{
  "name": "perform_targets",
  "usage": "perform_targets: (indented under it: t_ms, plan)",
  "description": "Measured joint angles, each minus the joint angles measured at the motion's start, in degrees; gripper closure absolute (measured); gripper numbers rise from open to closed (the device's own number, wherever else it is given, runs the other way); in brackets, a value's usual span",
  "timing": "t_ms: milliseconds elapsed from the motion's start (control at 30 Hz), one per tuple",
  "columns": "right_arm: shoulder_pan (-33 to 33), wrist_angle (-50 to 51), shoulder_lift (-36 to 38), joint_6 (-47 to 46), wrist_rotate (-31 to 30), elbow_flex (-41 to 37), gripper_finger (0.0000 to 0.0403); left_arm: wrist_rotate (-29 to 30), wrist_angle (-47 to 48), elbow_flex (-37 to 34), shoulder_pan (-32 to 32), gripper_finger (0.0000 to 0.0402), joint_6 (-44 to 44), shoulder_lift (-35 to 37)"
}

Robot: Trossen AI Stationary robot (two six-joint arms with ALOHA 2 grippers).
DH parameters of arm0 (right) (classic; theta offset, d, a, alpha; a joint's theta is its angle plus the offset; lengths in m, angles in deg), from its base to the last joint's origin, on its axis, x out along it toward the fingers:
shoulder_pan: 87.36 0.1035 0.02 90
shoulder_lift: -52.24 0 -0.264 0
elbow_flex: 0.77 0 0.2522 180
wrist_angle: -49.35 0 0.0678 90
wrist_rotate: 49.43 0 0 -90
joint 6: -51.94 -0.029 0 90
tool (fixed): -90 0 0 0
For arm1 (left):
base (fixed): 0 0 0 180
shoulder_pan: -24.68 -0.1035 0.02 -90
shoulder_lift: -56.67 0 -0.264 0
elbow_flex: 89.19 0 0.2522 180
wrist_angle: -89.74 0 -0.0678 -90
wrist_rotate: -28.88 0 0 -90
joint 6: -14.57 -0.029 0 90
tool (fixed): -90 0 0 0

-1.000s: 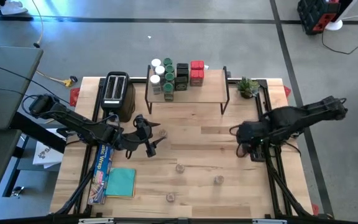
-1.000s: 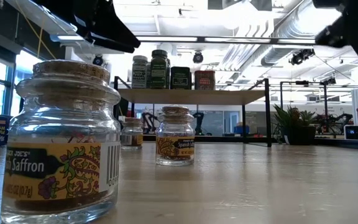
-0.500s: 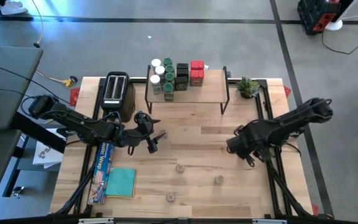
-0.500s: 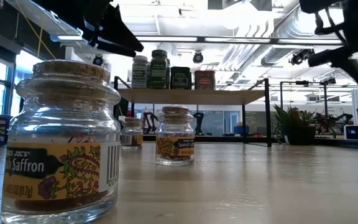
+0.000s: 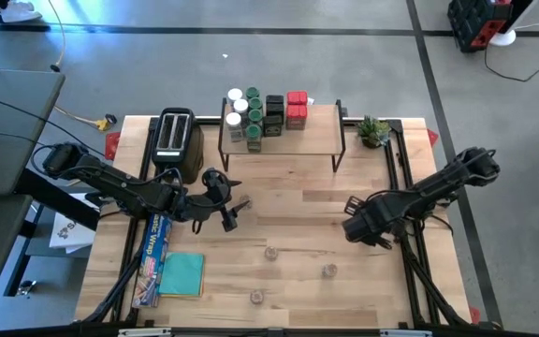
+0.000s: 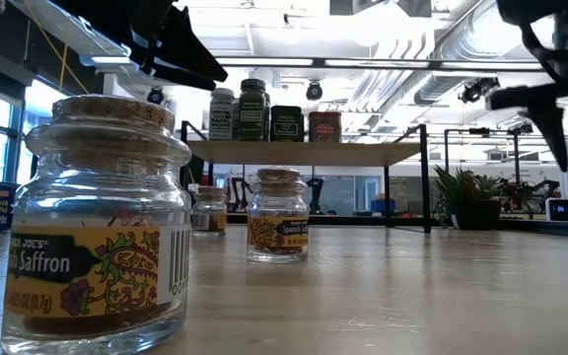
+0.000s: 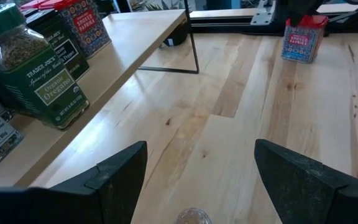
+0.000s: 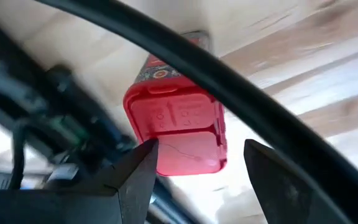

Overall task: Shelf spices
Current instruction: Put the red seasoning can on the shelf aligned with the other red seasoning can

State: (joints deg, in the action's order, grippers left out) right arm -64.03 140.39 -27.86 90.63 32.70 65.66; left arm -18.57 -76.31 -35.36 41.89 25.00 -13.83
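The shelf stands at the table's far edge with spices grouped on its left half: white-lidded and green-lidded jars, black boxes, red tins. A red tin stands on the table near the right edge, also seen as the red tin in the left wrist view. My right gripper hangs open just over it, pointing down, a finger on either side of its lid. Three tiny brown-topped jars stand on the near half of the table. My left gripper hovers open before the shelf.
A black toaster stands left of the shelf and a small plant to its right. A long blue plastic wrap box and a teal cloth lie near the left edge. Bare wood stretches between the two grippers.
My right gripper has sunk toward the table and shifted a little. Its wrist has rolled and tipped until the fingers point down over the red tin.
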Motion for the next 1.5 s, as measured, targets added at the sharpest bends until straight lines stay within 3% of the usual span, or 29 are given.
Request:
perform_targets:
  t_ms: [167,467,600,800,900,1000,1067,1267,1500]
  plan:
    - [0.05,1.39,0.11,1.67,0.85,-3.08,0.0167,-0.32,0.03,-0.02,0.0,0.0108,0.0,0.0]
    - [-0.09,-8.56,-0.24,-3.65,0.39,-4.85,0.0167,-0.41,-0.08,0.0,0.0,0.0108,0.02,0.0]
    - [-0.93,-13.27,-0.2,-10.54,-1.61,-4.1,0.0167,-0.41,-0.05,0.0,0.0,0.0108,0.01,0.0]
    - [-2.61,-17.96,-0.22,-28.14,0.88,-4.86,0.0167,-0.92,-1.32,0.0,0.0,0.0108,-0.03,-0.4]
    - [-2.63,-18.91,-0.14,-38.95,-0.68,-4.86,0.0167,-7.28,-9.06,0.0,-0.99,0.0108,-5.2,-3.34]
    - [-3.18,-14.51,1.06,-49.04,-2.26,-4.86,0.0167,-18.43,-20.04,0.75,-3.45,0.0108,-12.95,-9.01]
    - [-3.93,-10.44,2.28,-55.54,-5.15,-4.86,0.0167,-26.93,-21.04,4.27,-6.09,0.0109,-15.46,-13.66]
    - [-10.71,-10.38,3.08,-64.35,-6.73,-5.67,0.0174,-45.28,-6.35,22.72,-12.2,0.0144,-23.74,-29.82]
    - [-17.83,-28.65,3.04,-65.31,-5.14,-15.76,0.0229,-51.01,10.31,41.18,-16.26,0.024,-31.54,-44.54]
